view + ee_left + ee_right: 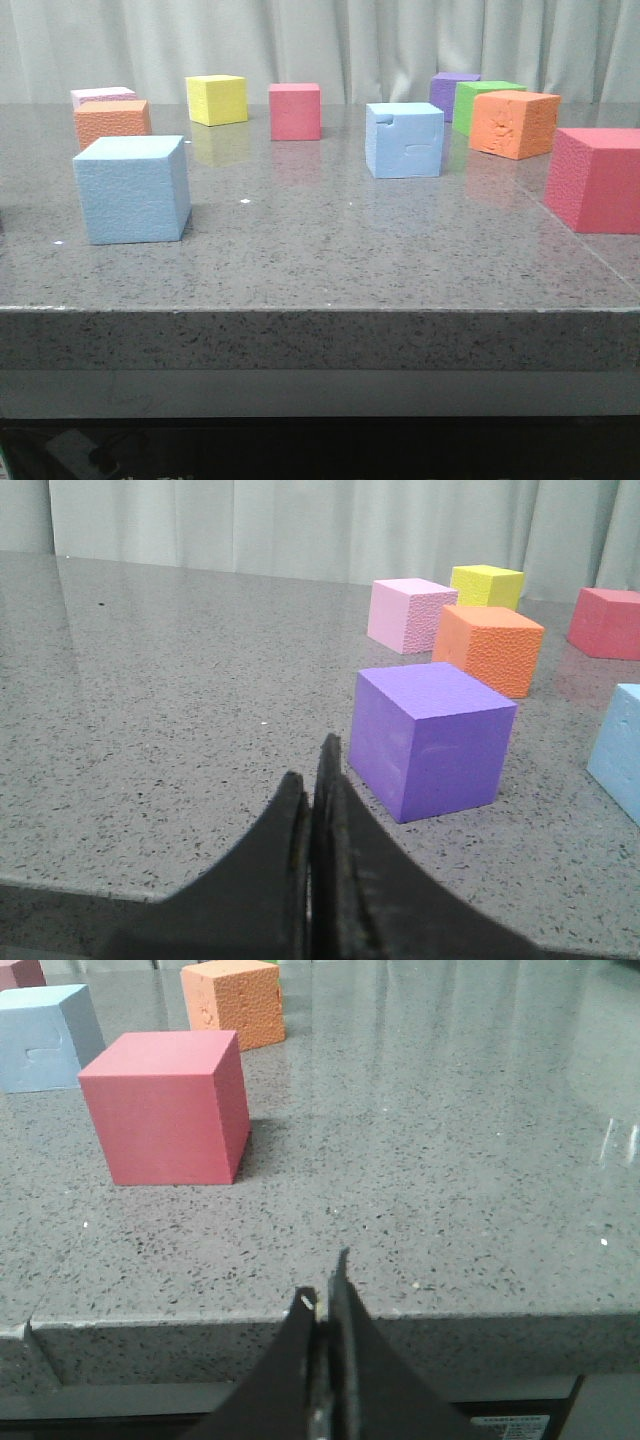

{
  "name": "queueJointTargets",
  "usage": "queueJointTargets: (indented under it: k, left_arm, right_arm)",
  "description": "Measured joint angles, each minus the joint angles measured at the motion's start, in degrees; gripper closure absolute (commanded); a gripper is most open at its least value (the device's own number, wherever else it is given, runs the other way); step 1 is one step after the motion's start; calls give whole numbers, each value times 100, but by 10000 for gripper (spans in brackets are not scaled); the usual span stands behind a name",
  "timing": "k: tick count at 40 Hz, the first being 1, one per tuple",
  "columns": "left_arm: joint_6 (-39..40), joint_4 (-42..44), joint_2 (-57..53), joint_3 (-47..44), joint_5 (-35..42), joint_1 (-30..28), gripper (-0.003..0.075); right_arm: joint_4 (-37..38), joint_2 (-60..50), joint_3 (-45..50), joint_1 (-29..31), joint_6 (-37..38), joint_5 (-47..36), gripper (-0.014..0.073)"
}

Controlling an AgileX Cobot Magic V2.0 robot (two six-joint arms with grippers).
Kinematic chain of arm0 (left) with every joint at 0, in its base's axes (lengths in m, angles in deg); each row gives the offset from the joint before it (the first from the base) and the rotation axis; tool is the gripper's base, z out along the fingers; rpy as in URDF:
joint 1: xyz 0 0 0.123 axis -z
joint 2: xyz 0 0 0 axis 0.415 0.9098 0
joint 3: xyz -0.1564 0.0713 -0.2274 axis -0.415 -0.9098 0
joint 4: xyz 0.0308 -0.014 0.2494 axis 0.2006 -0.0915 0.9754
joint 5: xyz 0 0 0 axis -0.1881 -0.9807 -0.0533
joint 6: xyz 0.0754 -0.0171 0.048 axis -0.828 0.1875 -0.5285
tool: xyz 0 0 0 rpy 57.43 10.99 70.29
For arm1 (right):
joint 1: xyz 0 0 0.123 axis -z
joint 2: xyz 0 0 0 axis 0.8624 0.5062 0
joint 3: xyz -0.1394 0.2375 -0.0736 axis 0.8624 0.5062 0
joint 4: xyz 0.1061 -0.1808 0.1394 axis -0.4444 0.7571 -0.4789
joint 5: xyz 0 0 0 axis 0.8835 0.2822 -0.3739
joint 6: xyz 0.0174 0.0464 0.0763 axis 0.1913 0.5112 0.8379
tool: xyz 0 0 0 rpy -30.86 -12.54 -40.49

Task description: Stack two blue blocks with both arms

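Blue plain block (132, 189) sits on your counter's (330, 250) left, grooved block (404, 139) farther back to the right; left gripper (315, 810) and right gripper (327, 1310), both pressed together, face neither one.

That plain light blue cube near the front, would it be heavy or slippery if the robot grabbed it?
The plain blue cube looks like foam with a grainy surface, so it is probably light and grips well. Its flat faces and squat shape suggest it won't roll or tip when nudged; on the glossy table it would more likely slide. It may dent slightly under squeezing.
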Motion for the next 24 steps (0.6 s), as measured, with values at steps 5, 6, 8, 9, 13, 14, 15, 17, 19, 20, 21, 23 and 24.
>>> queueJointTargets:
  k: [5,6,8,9,13,14,15,17,19,20,21,23,24]
  left_arm:
    - [0,0,0,0,0,0,738]
    - [0,0,0,0,8,0,738]
    - [0,0,0,0,53,0,738]
    - [0,0,0,0,84,0,738]
    - [0,0,0,0,279,0,738]
    - [0,0,0,0,313,0,738]
    - [0,0,0,0,343,0,738]
    - [0,0,0,0,371,0,738]
    - [0,0,0,0,396,0,738]
    - [0,0,0,0,410,0,738]
    - [0,0,0,0,410,0,738]
    - [0,0,0,0,434,0,738]
    - [0,0,0,0,434,0,738]
  right_arm:
    - [0,0,0,0,0,0,663]
    - [0,0,0,0,0,0,663]
    - [0,0,0,0,0,0,663]
    - [0,0,0,0,0,0,663]
    - [0,0,0,0,0,0,663]
    - [0,0,0,0,0,0,663]
    - [0,0,0,0,0,0,663]
    - [0,0,0,0,0,-12,663]
    - [0,0,0,0,0,-49,663]
    - [0,0,0,0,0,-87,663]
    - [0,0,0,0,0,-151,663]
    - [0,0,0,0,0,-284,663]
    - [0,0,0,0,0,-372,663]
